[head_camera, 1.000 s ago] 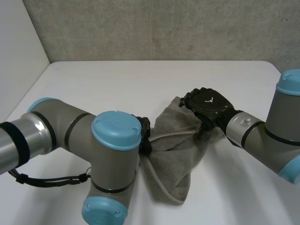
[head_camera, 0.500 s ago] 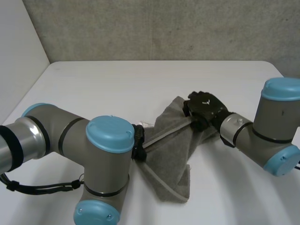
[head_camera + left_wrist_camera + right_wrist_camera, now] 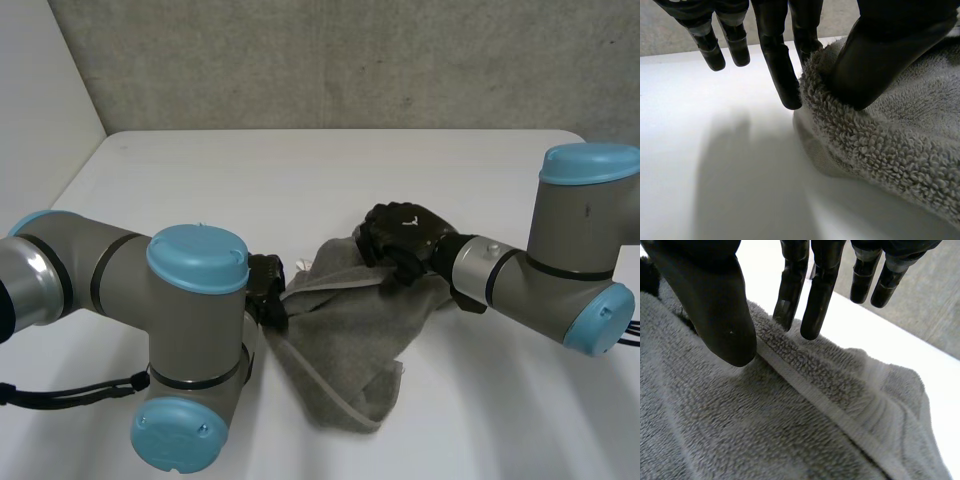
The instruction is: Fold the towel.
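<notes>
- Towel (image 3: 345,340): grey terry, crumpled, lying on the white table (image 3: 300,170) between the two hands. Not folded flat; there are loose creases throughout.
- Left hand (image 3: 265,288): at the towel's left end, partly hidden behind the left arm (image 3: 190,300) in the head view.
- Left wrist view: the thumb (image 3: 880,55) presses down on a rolled bit of the towel's edge, with one straight finger (image 3: 807,30) against the other side of that roll. The towel is pinched between them. A second finger also reaches the towel's edge; the two outer fingers hang straight beside the towel and do not touch it.
- Right hand (image 3: 400,232): on the towel's far right corner, knuckles up.
- Right wrist view: the thumb (image 3: 715,305) sits on the pile to one side of a raised ridge of towel, with two fingertips (image 3: 815,315) on the other side. The ridge is nipped between them. The other fingers are past the towel's edge, over bare table.
- Woven band (image 3: 330,292): a pale flat strip running along the towel's upper edge from one hand to the other, and it looks fairly straight.
- The rest of the towel sags from that held edge and lies bunched on the table, with one loose corner at its near right.
</notes>
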Available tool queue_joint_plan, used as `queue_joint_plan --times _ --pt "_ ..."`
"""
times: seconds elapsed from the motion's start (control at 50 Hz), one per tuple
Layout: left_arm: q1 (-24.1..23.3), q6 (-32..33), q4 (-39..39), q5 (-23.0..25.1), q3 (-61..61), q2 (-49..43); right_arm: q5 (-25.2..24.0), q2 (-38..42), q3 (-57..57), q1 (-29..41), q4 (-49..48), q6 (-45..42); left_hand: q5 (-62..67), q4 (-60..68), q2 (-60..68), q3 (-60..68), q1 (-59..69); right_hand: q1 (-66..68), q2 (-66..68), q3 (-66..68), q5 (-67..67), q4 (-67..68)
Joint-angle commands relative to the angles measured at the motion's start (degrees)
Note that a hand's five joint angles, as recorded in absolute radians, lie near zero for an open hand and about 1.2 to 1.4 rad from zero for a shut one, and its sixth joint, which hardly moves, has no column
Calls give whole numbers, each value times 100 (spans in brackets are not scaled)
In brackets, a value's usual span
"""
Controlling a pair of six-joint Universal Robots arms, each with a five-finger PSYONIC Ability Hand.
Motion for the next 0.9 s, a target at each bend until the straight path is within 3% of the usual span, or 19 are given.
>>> queue_joint_plan --times 0.02,0.1,0.26,0.3,0.34,0.36,0.38,0.46,0.56,0.64,0.74,0.78,0.82,0.9 --pt "-25 0 -1 0 -87 23 31 185 37 81 -91 17 1 -300 52 -252 55 47 -70 -36 86 -37" --pt "-42 0 -1 0 -201 14 101 290 29 98 -240 8 -16 -300 35 -252 39 583 466 -36 622 -37" --pt "19 0 8 0 -245 -65 444 405 -174 107 -381 -27 -16 -300 35 -252 39 349 233 -36 388 -37" --pt "28 0 8 0 -228 -74 479 405 -200 107 -390 -35 51 -300 102 -252 106 618 502 -36 658 -37" --pt "37 8 17 35 -158 -100 470 387 -296 107 -433 -35 535 -300 586 -252 590 2859 2743 -36 2898 -37" --pt "37 8 17 35 -157 -100 470 387 -297 107 -433 -35 539 -300 590 -252 594 2872 2756 -36 2912 -37" --pt "37 8 52 79 -88 -144 470 378 -427 116 -468 -27 1469 -300 1520 -252 1524 3000 2883 -36 3039 -37" --pt "89 114 158 158 300 -267 479 317 -886 107 -557 8 1479 -300 1530 -252 1533 3001 2884 -36 3040 -37" --pt "581 773 439 176 1099 -153 663 -375 -1790 107 -967 245 1479 -300 1530 -252 1533 3001 2884 -36 3040 -37" --pt "810 1413 1060 220 1730 504 856 -911 -1555 90 -1809 718 1479 -300 1530 -252 1533 3001 2884 -36 3040 -37" --pt "845 1582 1836 694 1723 1350 619 -1854 -842 28 -2473 1432 1479 -300 1530 -252 1533 3001 2884 -36 3040 -37" --pt "845 1617 2012 967 1513 1649 200 -2187 -404 -24 -2429 1617 1479 -300 1530 -252 1533 3001 2884 -36 3040 -37" --pt "854 1643 2213 1553 970 2060 -29 -2232 -115 -138 -2385 1591 1479 -300 1530 -252 1533 3001 2884 -36 3040 -37" --pt "872 1643 2153 2066 388 2194 -444 -2258 442 -341 -2244 1388 1479 -300 1530 -252 1533 3001 2884 -36 3040 -37"
